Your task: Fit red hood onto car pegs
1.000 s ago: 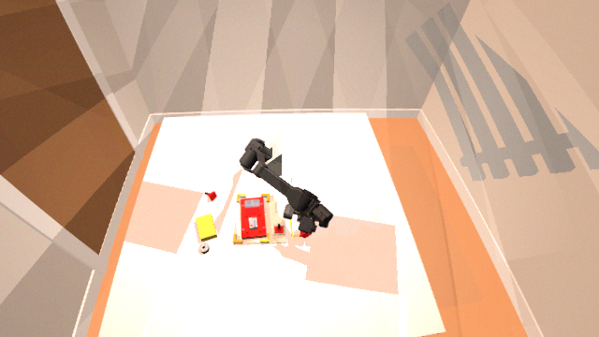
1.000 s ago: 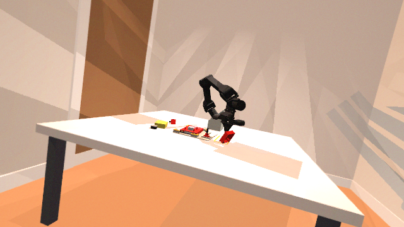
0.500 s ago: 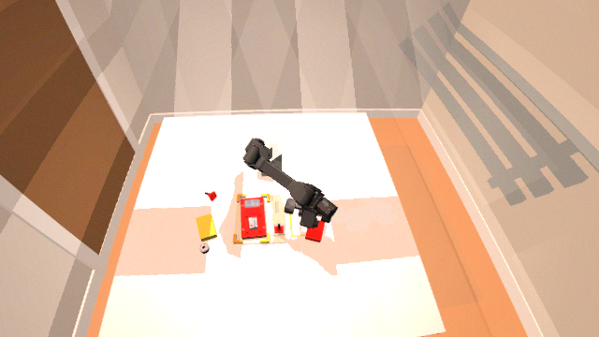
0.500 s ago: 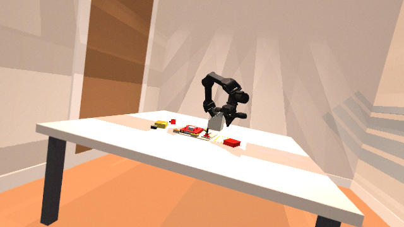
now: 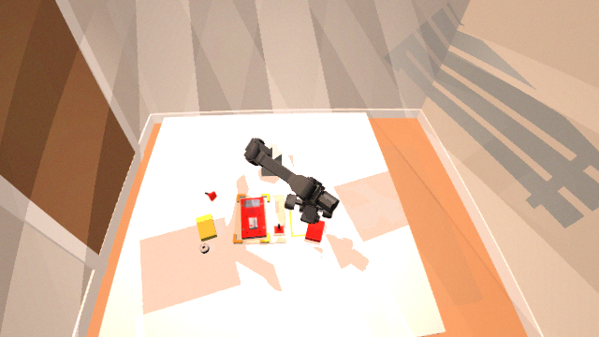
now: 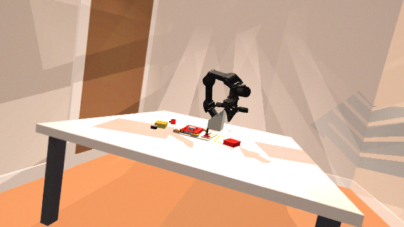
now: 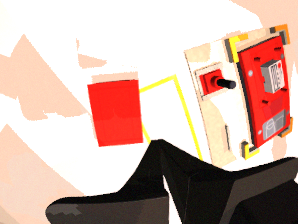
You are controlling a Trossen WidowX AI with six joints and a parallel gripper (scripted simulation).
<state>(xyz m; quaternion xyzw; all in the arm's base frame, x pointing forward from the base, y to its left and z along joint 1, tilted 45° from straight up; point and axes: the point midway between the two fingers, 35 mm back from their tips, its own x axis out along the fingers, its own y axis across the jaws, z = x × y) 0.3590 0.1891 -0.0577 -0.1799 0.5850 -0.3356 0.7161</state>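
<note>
The red hood (image 5: 315, 231) (image 6: 231, 142) (image 7: 116, 114) lies on the table with a plain flat face up, at the edge of the yellow outline. No corner holes can be made out on it. My gripper (image 6: 229, 120) (image 7: 156, 144) is shut and empty, raised above the table; in the wrist view its tips show just beside the hood's near corner, apart from it. The chassis (image 5: 246, 217) (image 7: 254, 90) sits in the jig with yellow and orange corners (image 5: 238, 239) (image 7: 234, 44). The grey engine block (image 5: 253, 223) (image 6: 191, 128) (image 7: 275, 76) is on its deck, with short pegs around it.
A red piece with an upright black pin (image 5: 279, 229) (image 6: 207, 135) (image 7: 212, 82) stands between chassis and yellow outline (image 5: 291, 225) (image 7: 185, 110). Beyond the chassis are a yellow block (image 5: 206, 227) (image 6: 161, 124), a small dark wheel (image 5: 204, 248) (image 6: 153, 127) and a small red part (image 5: 211, 196) (image 6: 173, 122).
</note>
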